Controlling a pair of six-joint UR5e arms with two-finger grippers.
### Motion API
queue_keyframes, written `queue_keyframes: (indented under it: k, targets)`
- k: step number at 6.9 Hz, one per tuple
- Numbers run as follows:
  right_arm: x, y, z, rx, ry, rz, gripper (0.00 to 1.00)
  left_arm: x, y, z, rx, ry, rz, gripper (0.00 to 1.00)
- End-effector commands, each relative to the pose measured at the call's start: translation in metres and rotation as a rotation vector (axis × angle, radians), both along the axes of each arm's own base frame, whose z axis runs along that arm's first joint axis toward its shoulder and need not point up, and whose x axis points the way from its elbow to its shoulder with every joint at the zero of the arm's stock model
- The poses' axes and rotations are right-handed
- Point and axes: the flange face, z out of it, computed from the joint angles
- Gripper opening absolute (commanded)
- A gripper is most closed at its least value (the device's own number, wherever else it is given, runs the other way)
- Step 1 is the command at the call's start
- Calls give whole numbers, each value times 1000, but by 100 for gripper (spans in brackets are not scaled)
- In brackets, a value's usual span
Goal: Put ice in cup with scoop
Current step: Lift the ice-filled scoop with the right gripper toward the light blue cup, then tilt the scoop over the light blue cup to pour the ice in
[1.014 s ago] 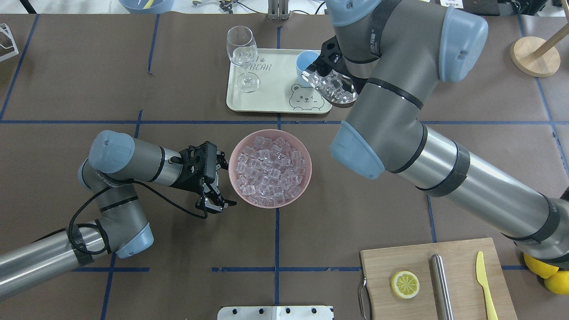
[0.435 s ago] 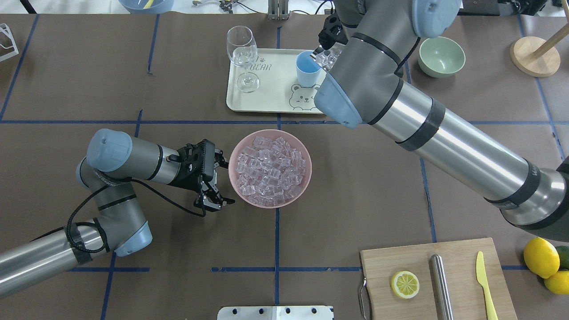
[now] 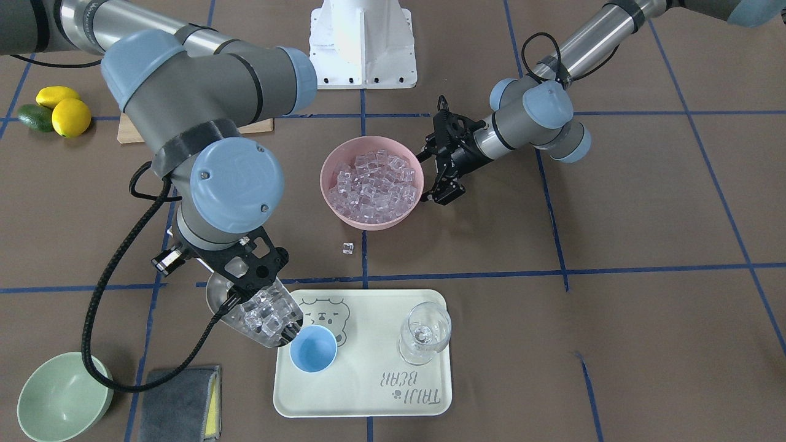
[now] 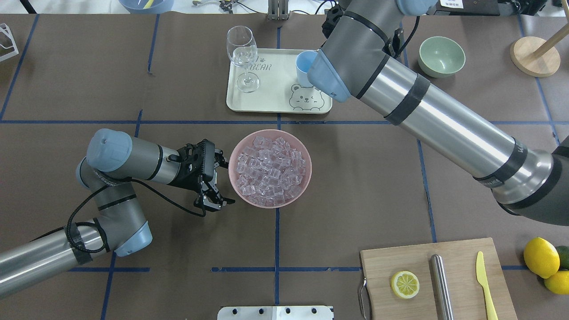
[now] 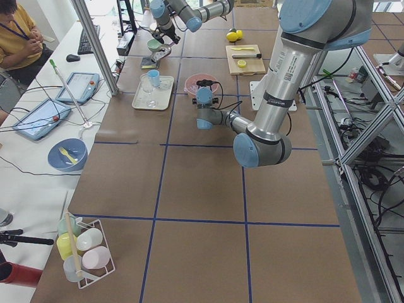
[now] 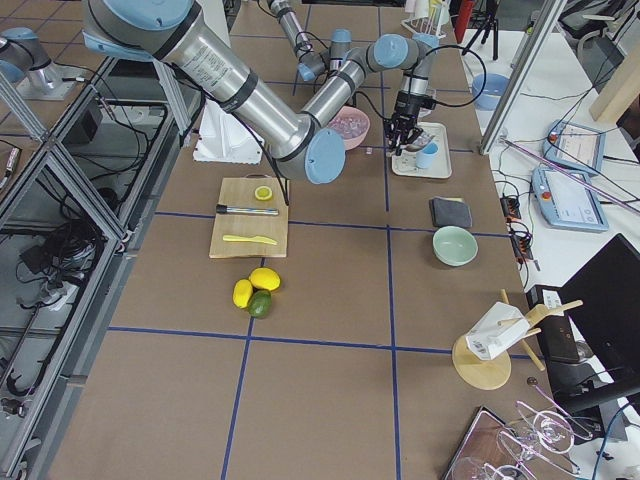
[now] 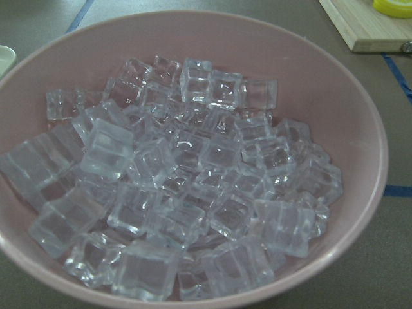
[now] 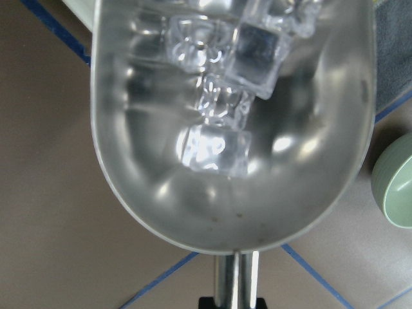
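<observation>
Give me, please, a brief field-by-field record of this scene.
scoop: holds ice cubes, mouth at the cup rim
right gripper: shut on the scoop handle
cup: on the tray, no ice cubes visible inside
left gripper: open, beside the pink bowl
pink bowl: heaped with ice cubes
stray cube: on the table between pink bowl and tray

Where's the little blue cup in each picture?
Front-facing: cup bottom centre, on the bear tray.
Overhead: cup top centre, partly behind the right arm.
Exterior left: cup far, upper left.
Exterior right: cup far, upper centre.
Left wrist: not in it.
Right wrist: not in it.
Landmark: the bear tray.
</observation>
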Motion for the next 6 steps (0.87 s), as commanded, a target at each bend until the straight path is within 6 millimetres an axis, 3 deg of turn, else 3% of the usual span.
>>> queue_keyframes:
  k: [1,3,6]
  targets:
    - [-5,-20,16,-35,39,-69,0,0,0,-1,3,2,0,100]
    - [-10,-24,18,-79,78,-104,0,0,0,-1,3,2,0,100]
    - [-8,-22,-4,-87,83,-135,0,0,0,0,2,0,0,100]
